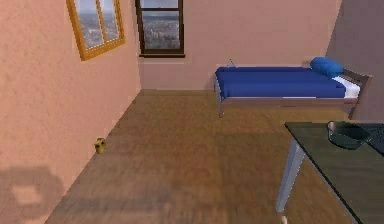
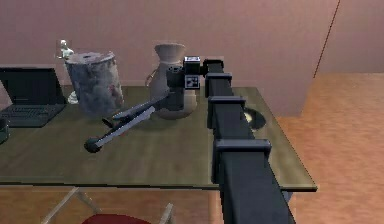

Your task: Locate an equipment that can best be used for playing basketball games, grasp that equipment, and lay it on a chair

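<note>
Because the surface by the claw, whose grip I cannot tell, carries a laptop, bucket and jug, pull the arm clear gently and look elsewhere.

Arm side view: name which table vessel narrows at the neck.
The pale vase, pinched under a pale flared rim; the grey bucket left of it has straight sides.
</note>
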